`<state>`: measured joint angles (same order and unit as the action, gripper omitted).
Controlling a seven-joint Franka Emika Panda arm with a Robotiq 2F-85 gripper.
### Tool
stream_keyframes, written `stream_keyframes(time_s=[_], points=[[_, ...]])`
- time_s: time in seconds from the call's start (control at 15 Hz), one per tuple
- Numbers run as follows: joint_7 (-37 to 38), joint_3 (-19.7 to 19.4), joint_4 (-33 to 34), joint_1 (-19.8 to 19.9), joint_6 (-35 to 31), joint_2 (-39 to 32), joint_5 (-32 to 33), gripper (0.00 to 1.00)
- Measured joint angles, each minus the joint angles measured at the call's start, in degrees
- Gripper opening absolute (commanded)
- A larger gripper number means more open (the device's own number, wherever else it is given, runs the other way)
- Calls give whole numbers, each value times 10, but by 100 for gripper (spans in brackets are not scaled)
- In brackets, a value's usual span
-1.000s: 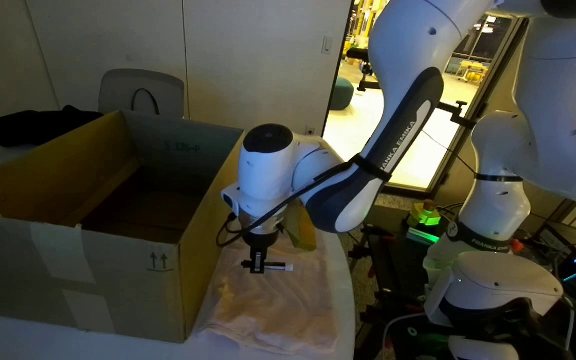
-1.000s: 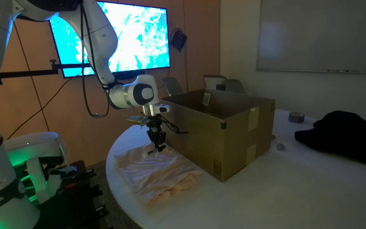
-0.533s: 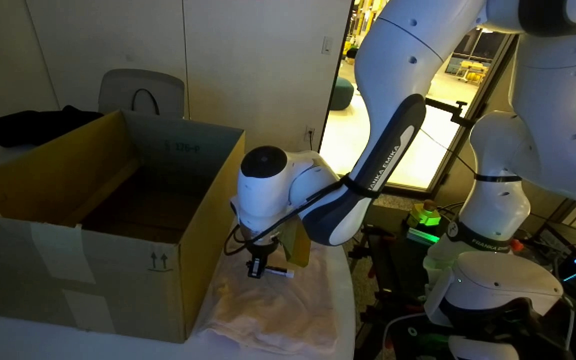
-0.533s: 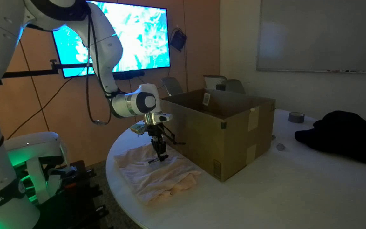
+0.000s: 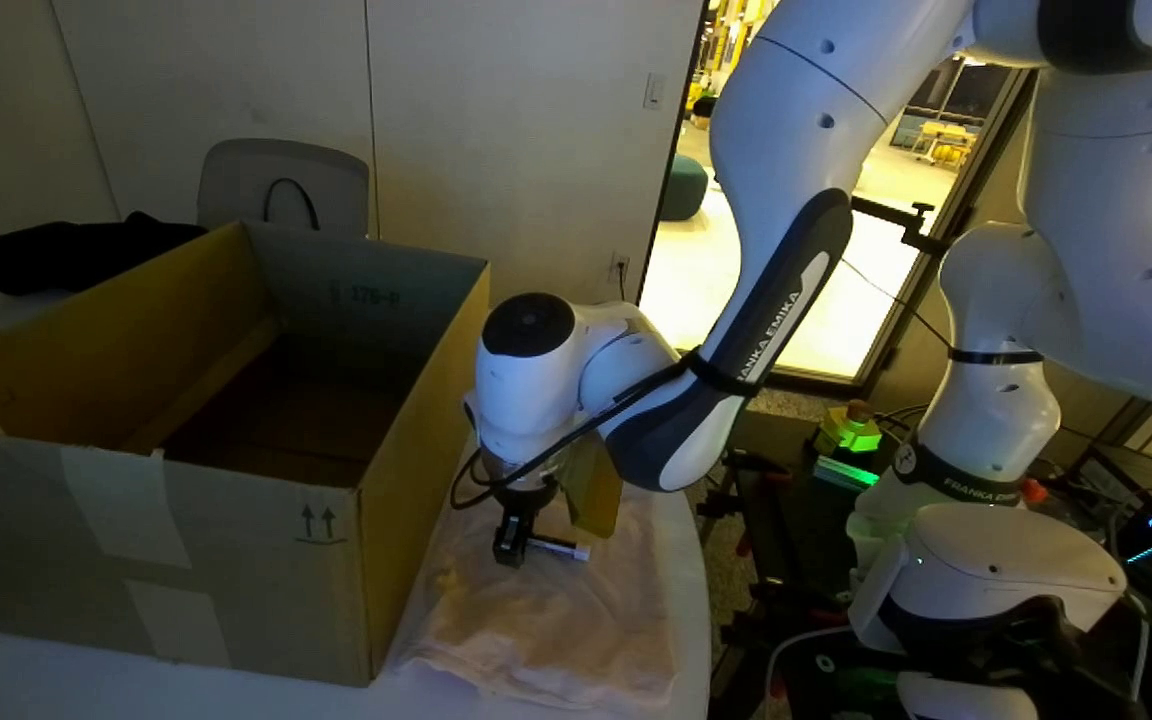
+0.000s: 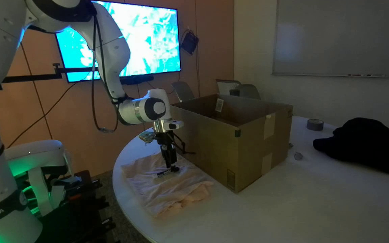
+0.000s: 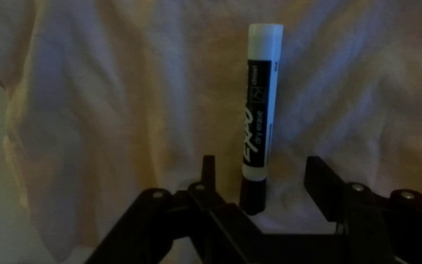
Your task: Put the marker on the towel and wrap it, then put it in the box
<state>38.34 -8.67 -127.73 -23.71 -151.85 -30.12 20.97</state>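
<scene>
- The white-barrelled dry-erase marker with a black label and one black end lies on the creased, pale pink cloth towel; in the wrist view its white end points to twelve o'clock, the black end to six.
- The black two-fingered claw is spread: its fingers stand at nine and three o'clock of the marker's lower part, a gap showing on each side, so nothing is gripped.
- The large, open-topped brown cardboard box stands just beside the towel, at about two o'clock from it in an exterior view.
- Step in hand, as I judge it: laying the marker on the towel, at or near its end. No cloth covers the marker, so wrapping is not yet begun.
- The next move likely calls for a straight lift, fingers wide, so neither rolls the marker.
- Then a towel edge needs pinching, perhaps the one toward nine o'clock in the wrist view, and folding toward three, over the marker.
</scene>
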Motion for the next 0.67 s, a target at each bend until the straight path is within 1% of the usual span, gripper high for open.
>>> stream_keyframes(time_s=[0.07,0.33,0.47,0.67], points=[[0,0,-3,0,-1,7,0,100],[-1,10,-25,0,-7,43,0,100],[-1,27,-37,0,-28,54,-1,100],[-5,62,-50,0,-68,54,-6,100]])
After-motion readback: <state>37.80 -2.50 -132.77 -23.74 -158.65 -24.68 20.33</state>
